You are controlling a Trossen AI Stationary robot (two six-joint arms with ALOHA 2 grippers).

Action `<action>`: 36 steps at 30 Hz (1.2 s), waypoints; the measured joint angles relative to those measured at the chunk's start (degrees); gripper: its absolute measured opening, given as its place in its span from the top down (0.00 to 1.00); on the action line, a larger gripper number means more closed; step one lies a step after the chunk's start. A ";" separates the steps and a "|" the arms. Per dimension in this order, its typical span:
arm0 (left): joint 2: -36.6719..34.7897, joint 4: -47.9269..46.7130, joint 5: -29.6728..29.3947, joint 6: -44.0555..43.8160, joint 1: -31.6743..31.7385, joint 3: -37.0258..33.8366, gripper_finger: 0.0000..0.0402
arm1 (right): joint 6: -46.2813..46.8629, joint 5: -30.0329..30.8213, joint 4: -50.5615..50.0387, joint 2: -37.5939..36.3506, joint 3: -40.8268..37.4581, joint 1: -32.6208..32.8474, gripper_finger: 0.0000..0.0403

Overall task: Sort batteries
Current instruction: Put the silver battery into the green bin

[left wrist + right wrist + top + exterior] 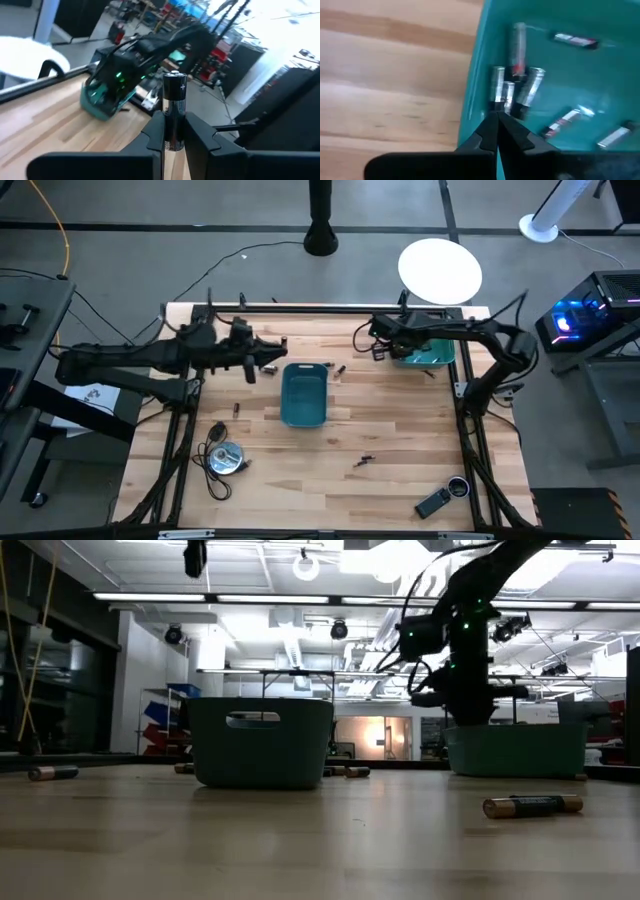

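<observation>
My left gripper (270,366) is just left of the middle teal bin (303,394) and is shut on a dark battery (174,107). My right gripper (496,127) is shut and holds nothing. It is over the near-left wall of the right teal bin (432,354), which has several silvery batteries (520,85) lying on its floor. Loose batteries lie on the wooden table, one in front of the low view (532,805), one at its left (52,772) and one near mid-table (362,461). My left gripper pinches the dark battery between its two fingers, on the sides of its lower half (173,137). The battery stands roughly upright across the fingers, and its capped end (175,76) sticks up above the fingertips. The fingers point about level toward the table's right. The battery is lifted clear of the table.
A round silver disc with a black cable (225,458) lies at the near left. A black remote-like device (436,502) lies at the near right. More small batteries (340,368) lie by the middle bin and at its left (237,408). The near middle of the table is bare wood.
</observation>
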 joint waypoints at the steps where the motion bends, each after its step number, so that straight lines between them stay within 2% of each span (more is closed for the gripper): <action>1: -0.77 -0.63 0.27 0.69 0.00 0.29 0.92 | 0.56 -0.71 1.31 0.49 0.00 0.66 1.00; 4: -3.43 -2.29 0.15 3.20 0.33 1.35 0.92 | 3.00 -3.62 5.41 1.06 0.00 3.27 1.00; 12: -7.85 -4.28 0.04 7.83 4.23 2.72 0.92 | 13.24 -6.76 20.20 1.05 -0.02 13.24 1.00; 16: -7.23 -4.29 0.04 7.94 5.93 2.76 0.92 | 17.26 -6.10 27.54 1.05 -0.02 18.41 1.00; 20: -4.70 -4.00 -0.06 7.29 6.60 2.76 0.92 | 17.70 -0.93 29.23 0.05 1.41 21.96 1.00; 27: 6.57 3.59 2.12 6.06 6.69 2.76 0.92 | 9.03 11.28 16.81 -10.16 10.78 22.96 1.00; 31: 17.69 7.78 4.96 4.28 6.69 3.49 0.92 | 4.71 18.40 7.71 -17.60 17.09 23.16 1.00; 36: 32.68 9.64 8.90 5.35 6.69 10.28 0.92 | 1.51 25.00 0.75 -24.72 22.18 24.55 1.00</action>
